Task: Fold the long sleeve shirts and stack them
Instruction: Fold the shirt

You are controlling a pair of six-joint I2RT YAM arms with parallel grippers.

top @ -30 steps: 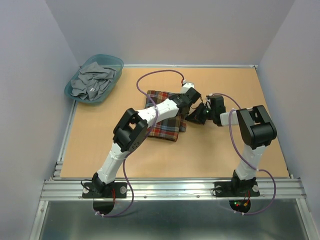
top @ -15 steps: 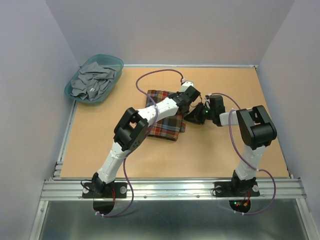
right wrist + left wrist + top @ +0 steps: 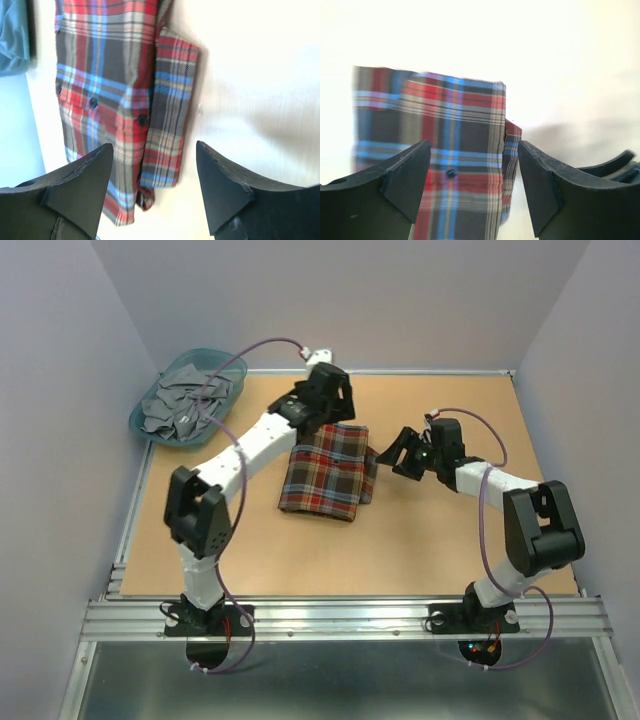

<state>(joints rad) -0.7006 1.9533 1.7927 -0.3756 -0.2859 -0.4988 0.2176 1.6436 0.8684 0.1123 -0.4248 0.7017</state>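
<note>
The left gripper (image 3: 335, 408) stands open with nothing between its black fingers (image 3: 402, 175). It hangs over the far edge of the folded long-sleeved flannel shirt in red, brown, navy and yellow plaid (image 3: 325, 475), clear of the cloth. In the left wrist view the shirt (image 3: 450, 130) fills the gap between the jaws from below, its top edge straight and its right corner square.

The right gripper (image 3: 396, 456) is also spread wide and holds nothing. It sits just beside the shirt's right edge and points toward it. Its wrist view looks past the two dark fingers (image 3: 75, 180) onto the shirt (image 3: 110, 90), where a row of small dark buttons runs along the plaid. A narrower folded strip lies along the side, sticking out past the main rectangle.

The shirt lies flat as a neat rectangle on the tan wooden desk (image 3: 450, 540), about mid-width and toward the back, between the two grippers.

At the desk's far left corner, well apart from the shirt, sits a teal plastic basket (image 3: 232, 368) with crumpled grey cloth (image 3: 180, 408) inside.
</note>
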